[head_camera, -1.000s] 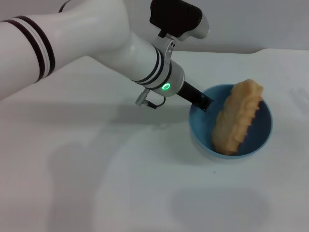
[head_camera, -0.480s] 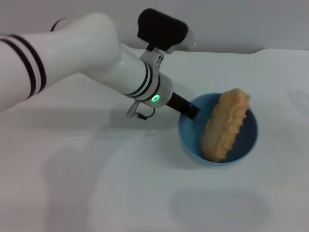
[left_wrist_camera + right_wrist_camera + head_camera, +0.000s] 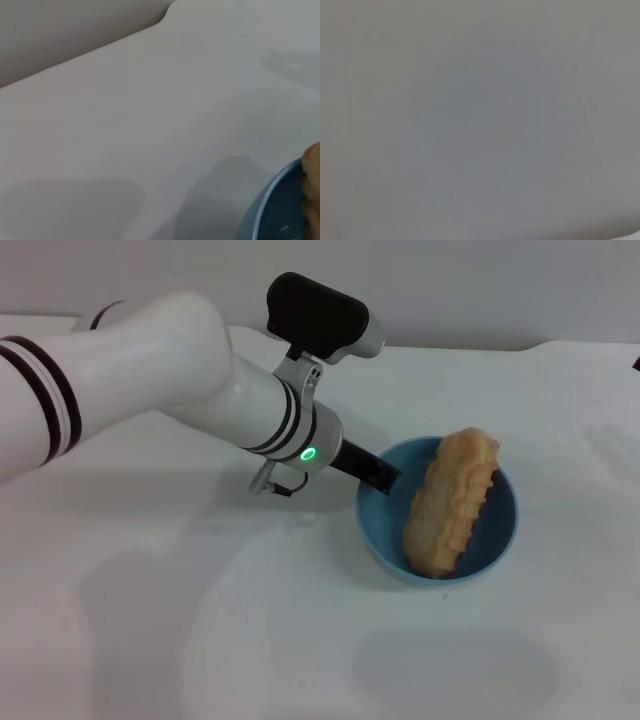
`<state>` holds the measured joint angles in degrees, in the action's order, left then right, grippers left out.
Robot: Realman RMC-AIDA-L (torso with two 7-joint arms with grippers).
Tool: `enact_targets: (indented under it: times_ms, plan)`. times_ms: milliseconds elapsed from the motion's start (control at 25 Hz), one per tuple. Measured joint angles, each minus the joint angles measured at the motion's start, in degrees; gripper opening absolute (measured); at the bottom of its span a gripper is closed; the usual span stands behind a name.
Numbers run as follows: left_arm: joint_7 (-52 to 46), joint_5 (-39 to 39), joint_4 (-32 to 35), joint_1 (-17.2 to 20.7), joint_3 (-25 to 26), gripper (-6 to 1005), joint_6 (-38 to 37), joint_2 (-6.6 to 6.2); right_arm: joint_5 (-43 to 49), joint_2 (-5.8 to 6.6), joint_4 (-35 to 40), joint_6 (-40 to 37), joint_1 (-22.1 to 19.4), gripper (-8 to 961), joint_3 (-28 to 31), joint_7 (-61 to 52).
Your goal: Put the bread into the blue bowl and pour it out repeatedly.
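The light-blue bowl sits on the white table, right of centre in the head view. The orange-tan ridged bread lies tilted inside it, its upper end leaning on the far rim and sticking out above it. My left gripper reaches in from the left and is shut on nothing, its black fingertips just inside the bowl's left wall. In the left wrist view, part of the bowl's rim and a sliver of bread show at one corner. The right gripper is out of view.
The white table stretches all around the bowl, with a step in its back edge at the far right. The right wrist view holds only a plain grey surface.
The left gripper has drawn the bowl, with the bread in it, leftward and slightly toward me across the table. The bread keeps its tilt in the bowl.
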<state>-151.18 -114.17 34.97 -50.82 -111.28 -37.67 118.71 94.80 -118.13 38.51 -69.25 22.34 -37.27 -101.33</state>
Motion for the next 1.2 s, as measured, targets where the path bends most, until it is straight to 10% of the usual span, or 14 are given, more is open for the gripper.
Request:
enact_targets:
  times_ms: [280,680,1200]
  plan:
    - [-0.46,0.02,-0.02,0.11,0.32,90,0.16,0.00,0.00,0.10,-1.19,0.06,0.33,382,0.35,0.00]
    - [0.16,-0.60,3.23,2.07,1.32,510,7.76,-0.65,-0.05,-0.01,-2.52,1.40,0.41,382,0.28,9.04]
    - [2.55,-0.17,8.98,12.57,-1.05,795,36.18,-0.10,-24.23,-0.52,-23.00,2.34,1.36,383,0.04,60.10]
